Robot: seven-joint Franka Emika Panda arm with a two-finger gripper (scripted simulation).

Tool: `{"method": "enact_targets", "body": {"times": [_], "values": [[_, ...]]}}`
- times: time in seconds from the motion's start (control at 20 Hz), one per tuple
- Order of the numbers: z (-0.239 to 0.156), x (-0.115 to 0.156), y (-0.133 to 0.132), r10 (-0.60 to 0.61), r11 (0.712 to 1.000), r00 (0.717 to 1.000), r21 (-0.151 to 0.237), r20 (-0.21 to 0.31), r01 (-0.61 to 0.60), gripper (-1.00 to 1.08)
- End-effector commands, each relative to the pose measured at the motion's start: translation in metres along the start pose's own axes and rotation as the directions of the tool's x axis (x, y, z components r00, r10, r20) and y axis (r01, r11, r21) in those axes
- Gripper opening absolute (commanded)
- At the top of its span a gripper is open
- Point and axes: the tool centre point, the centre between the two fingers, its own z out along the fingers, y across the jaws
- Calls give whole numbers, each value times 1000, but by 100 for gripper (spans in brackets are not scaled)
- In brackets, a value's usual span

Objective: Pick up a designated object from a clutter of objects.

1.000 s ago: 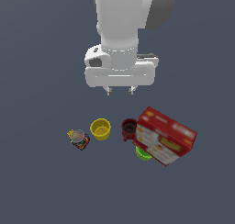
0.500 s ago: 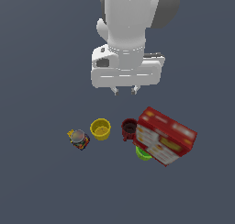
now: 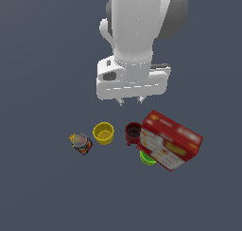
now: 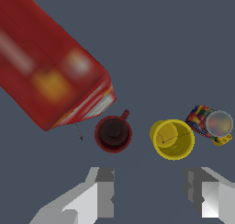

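Green cup [image 3: 147, 158] half-hidden under cracker box [image 3: 171, 139], well apart from released, empty claw [image 3: 131, 102].

A row of things runs across the floor in the exterior view: the jar [image 3: 82, 143] at the exterior view's left, the cup [image 3: 103, 133] just right of it, then the mug [image 3: 133, 133], then the box [image 3: 171, 139] at the right, touching or nearly touching the mug. A second cup [image 3: 147, 158] lies nearer, mostly hidden under the box's near edge. The gripper [image 3: 131, 101] hangs above, farther back, over the gap between cup and mug.
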Motion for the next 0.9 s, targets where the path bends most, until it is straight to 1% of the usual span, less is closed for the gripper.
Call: {"method": "enact_targets", "body": {"times": [0.0, 0.2, 0.4, 0.6, 0.85], "values": [[9, 8, -2, -32, 999, 999, -2, 3, 32, 28], [30, 26, -6, -101, 995, 995, -5, 9, 101, 28], [59, 46, -13, -187, 982, 982, -7, 17, 187, 28], [92, 66, -20, -278, 961, 960, -4, 24, 278, 28], [135, 86, -30, -382, 924, 924, 3, 31, 382, 28]]}}
